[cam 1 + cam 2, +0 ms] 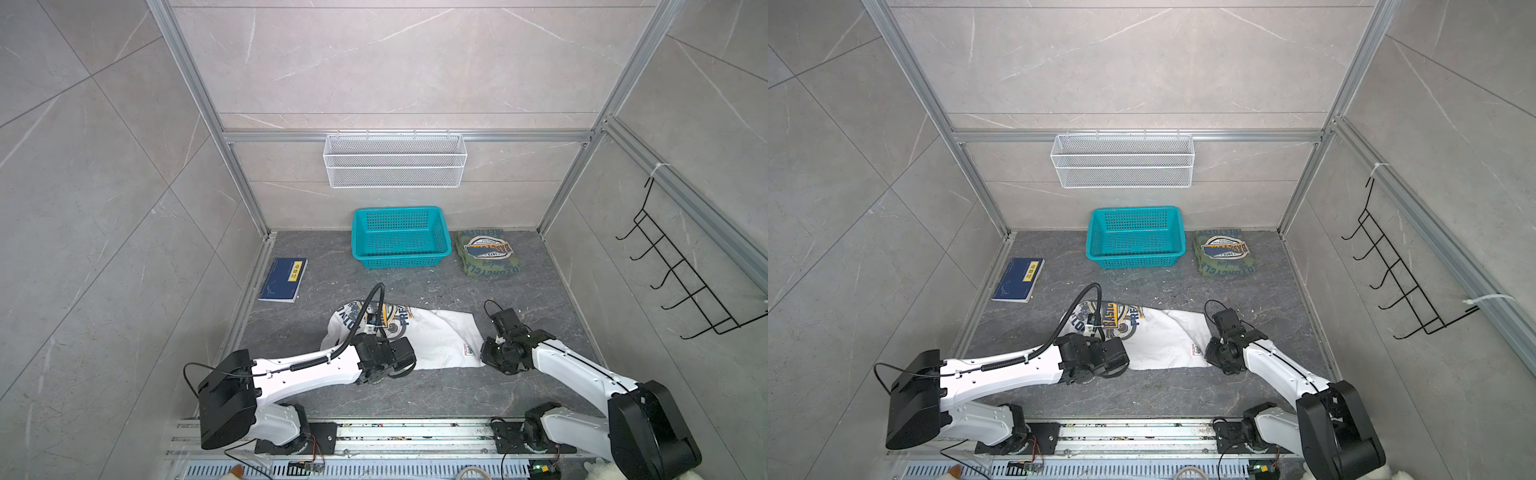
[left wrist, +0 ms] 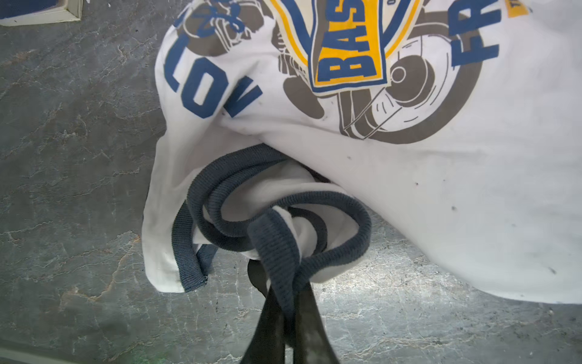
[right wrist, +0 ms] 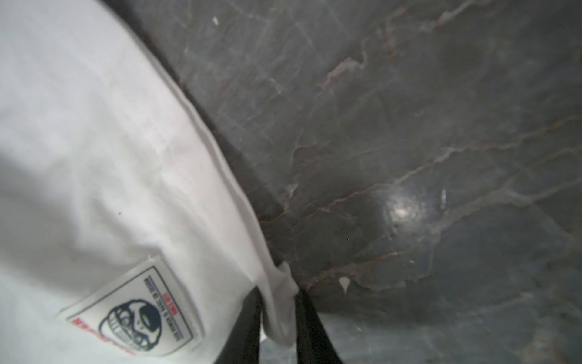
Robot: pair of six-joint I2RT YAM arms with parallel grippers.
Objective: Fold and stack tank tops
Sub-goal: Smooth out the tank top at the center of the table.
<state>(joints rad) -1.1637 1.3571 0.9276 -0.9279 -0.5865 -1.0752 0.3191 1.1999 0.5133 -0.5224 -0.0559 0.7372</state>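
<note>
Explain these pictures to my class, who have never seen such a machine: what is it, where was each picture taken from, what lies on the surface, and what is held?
The machine is a robot with a left arm and a right arm, each ending in a pinching tool. Both top views look down on everything; the other two come from wrist cameras. On the table lie a white tank top, a folded olive tank top, a teal basket and a blue book. The left tool is shut on the white tank top's dark trim; the right tool is still closing on its hem.
</note>
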